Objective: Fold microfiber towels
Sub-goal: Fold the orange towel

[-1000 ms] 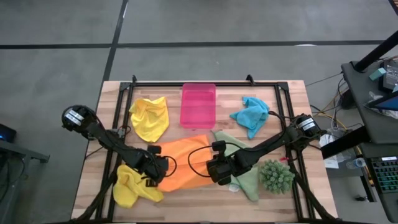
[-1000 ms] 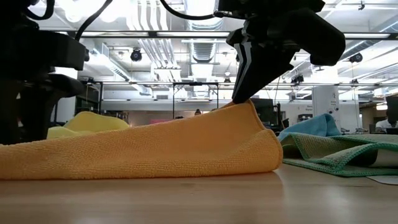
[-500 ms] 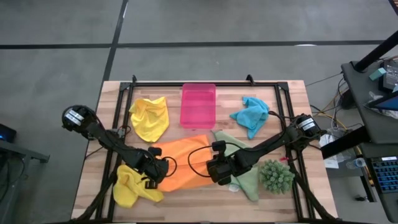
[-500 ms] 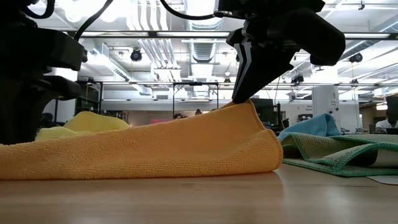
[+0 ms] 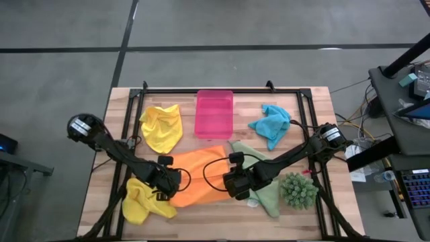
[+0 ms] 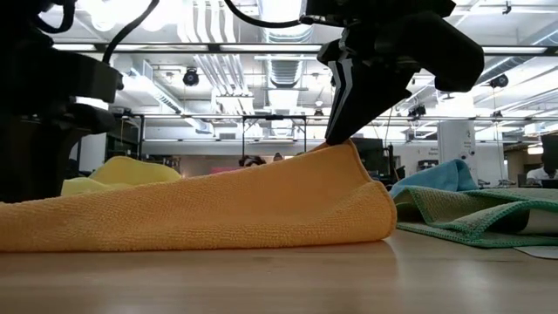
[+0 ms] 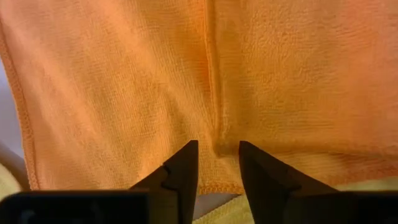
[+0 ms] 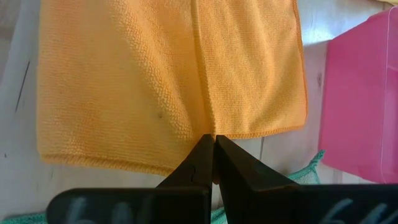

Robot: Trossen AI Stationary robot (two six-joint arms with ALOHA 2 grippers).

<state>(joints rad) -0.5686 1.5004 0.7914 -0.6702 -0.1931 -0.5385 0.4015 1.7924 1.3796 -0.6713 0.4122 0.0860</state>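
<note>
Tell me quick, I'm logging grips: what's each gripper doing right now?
Left gripper: open, fingers straddling a ridge of the orange towel.
Right gripper: shut on the orange towel's edge.

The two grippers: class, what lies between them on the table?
In the high view, the orange towel spans the stretch between the left gripper and the right gripper; each works at one end, the right one pinching its edge.

light green towel (image 5: 265, 195) — partly under right arm (image 5: 282, 160)

Nubbly matt orange towel (image 6: 218, 209) (soft cloth) on smooth wooden table (image 6: 279, 279).
</note>
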